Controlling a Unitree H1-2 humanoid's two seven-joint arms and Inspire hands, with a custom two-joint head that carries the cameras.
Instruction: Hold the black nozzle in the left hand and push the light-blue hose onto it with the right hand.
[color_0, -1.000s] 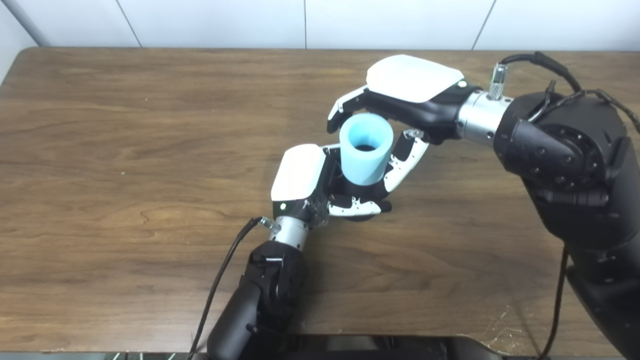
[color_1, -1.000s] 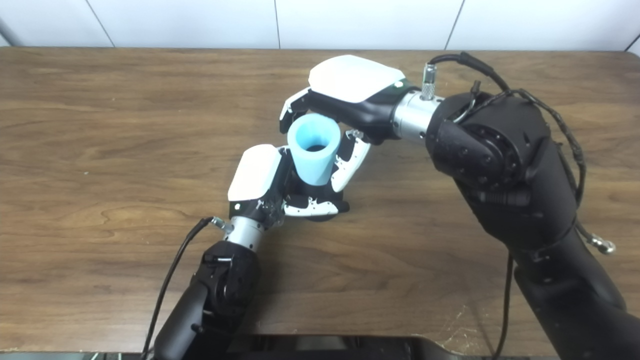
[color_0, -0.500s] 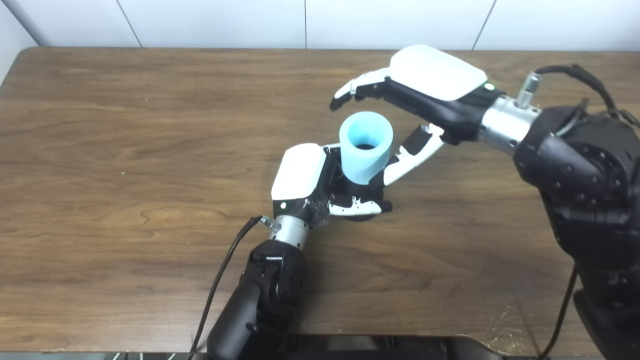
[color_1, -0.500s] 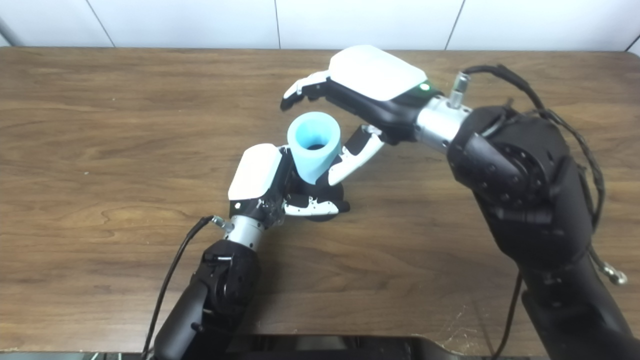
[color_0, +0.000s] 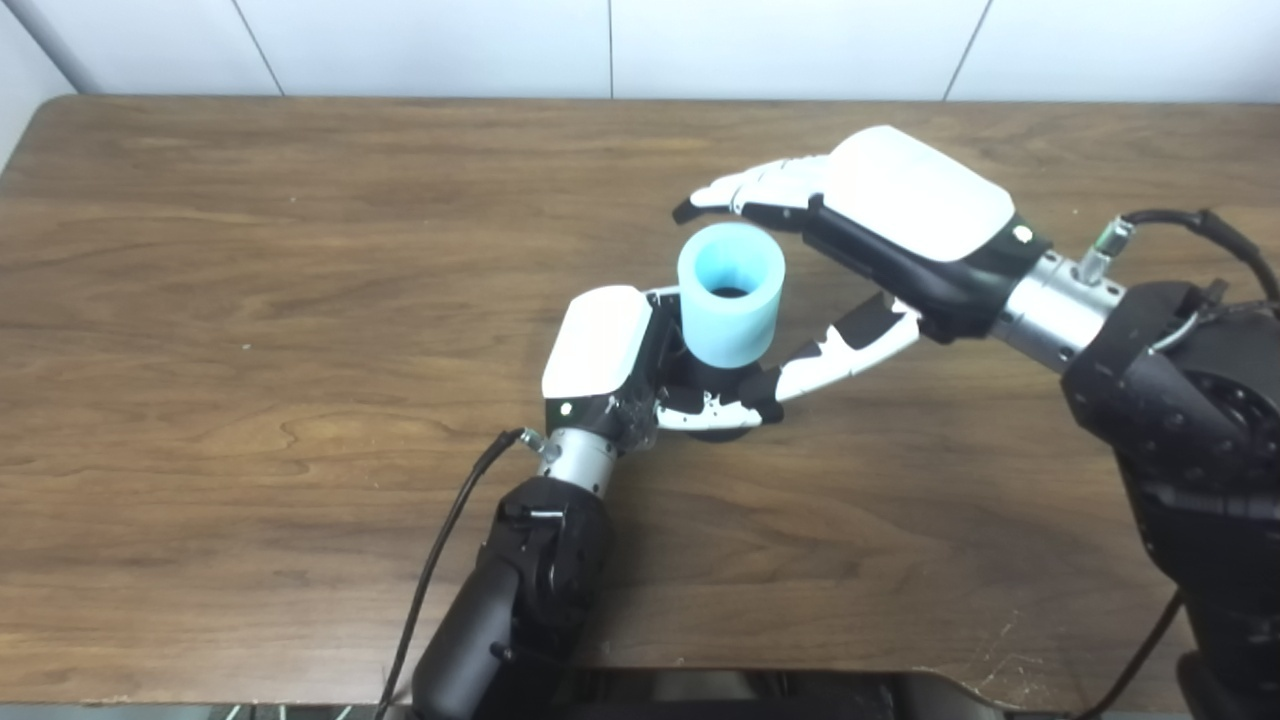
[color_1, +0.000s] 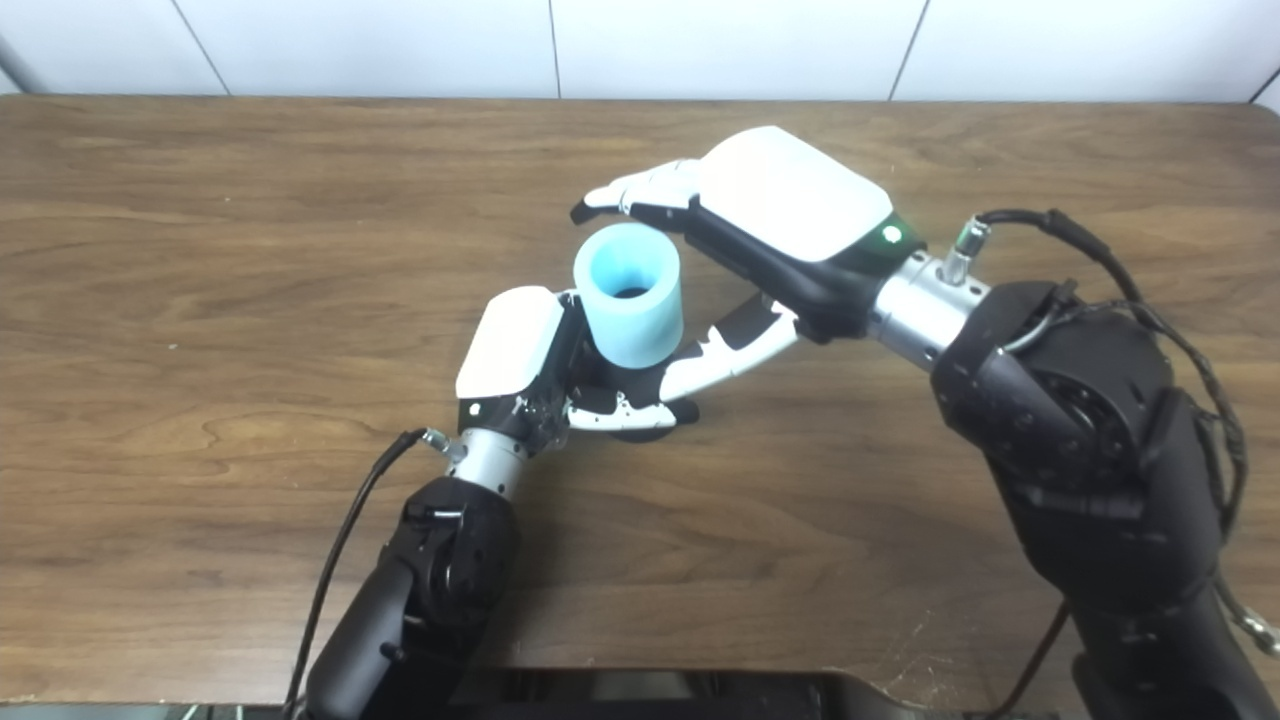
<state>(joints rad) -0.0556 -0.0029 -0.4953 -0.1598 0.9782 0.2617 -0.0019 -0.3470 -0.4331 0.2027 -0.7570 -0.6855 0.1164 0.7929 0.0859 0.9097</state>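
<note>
Two head-mounted views, side by side, looking steeply down at table (color_0: 250, 300) from above its near edge toward far edge and wall (color_0: 600, 45). Moderately close. Right eye view offset slightly rightward. Nearly whole tabletop shared.

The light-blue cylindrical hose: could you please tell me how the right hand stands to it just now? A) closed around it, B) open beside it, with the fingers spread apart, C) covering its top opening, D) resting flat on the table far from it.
B: the right hand is open beside the light-blue cylindrical hose, fingers extended past its rim and not wrapped around it.
</note>
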